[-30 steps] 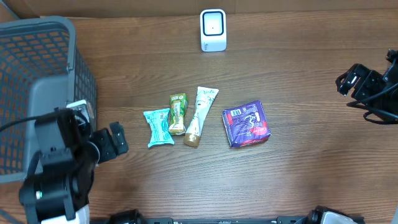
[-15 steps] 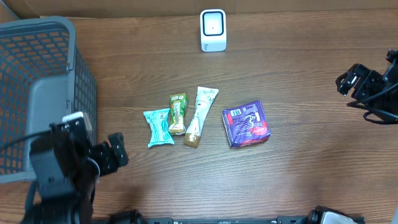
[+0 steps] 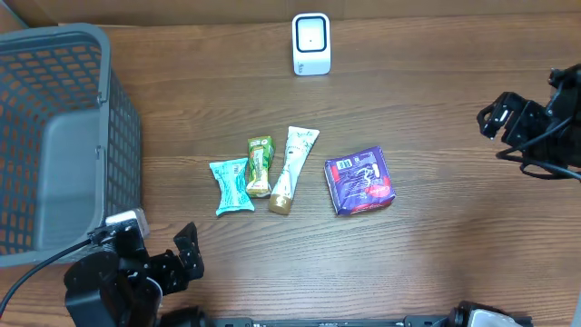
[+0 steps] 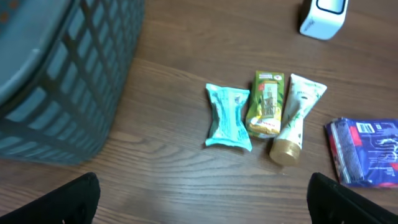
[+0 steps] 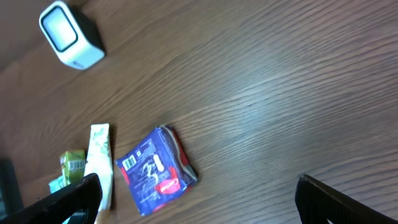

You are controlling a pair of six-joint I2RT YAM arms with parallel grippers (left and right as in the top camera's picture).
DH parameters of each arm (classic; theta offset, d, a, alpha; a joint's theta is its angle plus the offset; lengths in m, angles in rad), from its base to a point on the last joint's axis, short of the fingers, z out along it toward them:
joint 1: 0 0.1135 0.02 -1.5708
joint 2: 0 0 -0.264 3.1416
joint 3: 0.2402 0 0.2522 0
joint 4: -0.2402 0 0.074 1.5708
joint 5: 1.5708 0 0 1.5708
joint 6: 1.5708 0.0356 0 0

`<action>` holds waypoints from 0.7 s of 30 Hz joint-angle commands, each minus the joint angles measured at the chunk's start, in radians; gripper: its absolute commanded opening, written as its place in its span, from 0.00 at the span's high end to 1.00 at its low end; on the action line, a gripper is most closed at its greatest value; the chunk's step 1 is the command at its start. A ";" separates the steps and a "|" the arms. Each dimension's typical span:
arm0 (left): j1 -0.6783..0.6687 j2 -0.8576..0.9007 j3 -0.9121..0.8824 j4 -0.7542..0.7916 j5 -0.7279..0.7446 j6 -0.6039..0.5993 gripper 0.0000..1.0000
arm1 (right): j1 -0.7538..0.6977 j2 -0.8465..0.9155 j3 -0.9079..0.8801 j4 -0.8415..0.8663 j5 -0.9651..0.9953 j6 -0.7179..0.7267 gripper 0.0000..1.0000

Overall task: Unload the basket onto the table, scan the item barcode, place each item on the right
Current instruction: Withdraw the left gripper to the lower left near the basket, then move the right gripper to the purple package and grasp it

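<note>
Both grippers stand with jaws spread wide and nothing between them: the left gripper (image 3: pixel 180 262) at about 7 o'clock on the table (image 3: pixel 436 254), the right gripper (image 3: pixel 493 125) at about 2 o'clock, each well apart from the goods.

Four items lie in a row near the table's centre. A purple packet (image 3: pixel 360 181) is at the 3 o'clock end, lying flat, with a white barcode label facing up at its 11 o'clock corner. Beside it, toward 9 o'clock, is a white tube (image 3: pixel 291 168) with its gold cap pointing to 6 o'clock. Next, touching the tube, is a green packet (image 3: pixel 260 165), and then a teal packet (image 3: pixel 231 185) against it.

A white scanner (image 3: pixel 310 44) stands upright at 12 o'clock, well apart from the row. A grey mesh basket (image 3: pixel 123 136) fills the 9 to 10 o'clock side.
</note>
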 commanded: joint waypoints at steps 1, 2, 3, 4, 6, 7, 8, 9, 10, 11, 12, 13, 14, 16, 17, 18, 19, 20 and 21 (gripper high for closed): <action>0.005 -0.007 0.002 0.009 0.027 -0.004 0.00 | 0.031 -0.001 -0.003 -0.010 -0.008 -0.032 0.00; 0.005 -0.007 0.002 0.009 0.027 -0.004 0.00 | 0.039 -0.001 -0.003 -0.013 -0.007 -0.033 0.00; 0.005 -0.007 0.002 0.008 0.024 -0.004 0.00 | 0.045 -0.001 -0.003 -0.014 -0.008 -0.037 0.00; 0.005 -0.007 0.002 0.008 0.024 -0.004 0.00 | 0.053 -0.001 -0.003 -0.013 -0.008 -0.038 0.00; 0.005 -0.007 0.002 0.007 0.025 -0.004 0.00 | 0.065 -0.001 -0.003 -0.013 -0.008 -0.040 0.00; 0.005 -0.007 0.002 0.007 0.026 -0.005 0.00 | 0.072 -0.001 -0.003 -0.013 -0.008 -0.040 0.00; 0.005 -0.007 0.002 0.006 0.029 -0.006 0.00 | 0.079 -0.001 -0.003 -0.013 -0.008 -0.040 0.00; 0.005 -0.007 0.002 0.006 0.028 -0.008 0.00 | 0.087 -0.001 -0.003 -0.013 -0.008 -0.040 0.00; 0.005 -0.007 0.002 0.003 0.027 -0.007 0.00 | 0.097 0.000 -0.003 -0.013 -0.008 -0.040 0.00; 0.005 -0.007 0.002 0.000 0.028 -0.007 0.00 | 0.105 0.000 -0.003 -0.013 -0.007 -0.040 0.00; 0.005 -0.007 0.002 -0.004 0.028 -0.007 0.01 | 0.113 0.000 -0.003 -0.013 -0.008 -0.040 0.00; 0.005 -0.007 0.002 -0.006 0.027 -0.007 0.00 | 0.121 0.000 -0.003 -0.013 -0.008 -0.040 0.00; 0.005 -0.007 0.002 -0.004 0.028 -0.007 0.00 | 0.129 0.002 -0.003 -0.014 -0.008 -0.043 0.00; 0.005 -0.007 0.002 0.008 0.025 -0.007 0.00 | 0.139 0.004 -0.003 -0.014 -0.007 -0.044 0.00; 0.005 -0.007 0.002 0.018 0.014 0.003 0.00 | 0.144 0.006 -0.003 -0.013 -0.007 -0.044 0.00; 0.005 -0.007 0.002 0.028 -0.023 0.022 0.01 | 0.148 0.008 -0.003 -0.013 -0.007 -0.044 0.00; 0.005 -0.007 0.002 0.046 -0.072 0.041 0.00 | 0.149 0.011 -0.003 -0.012 -0.007 -0.044 0.00; 0.005 -0.006 0.002 0.066 -0.124 0.058 0.00 | 0.149 0.014 -0.003 -0.012 -0.007 -0.044 0.00; 0.005 -0.006 0.001 0.084 -0.173 0.069 0.01 | 0.149 0.018 -0.003 -0.013 -0.007 -0.044 0.00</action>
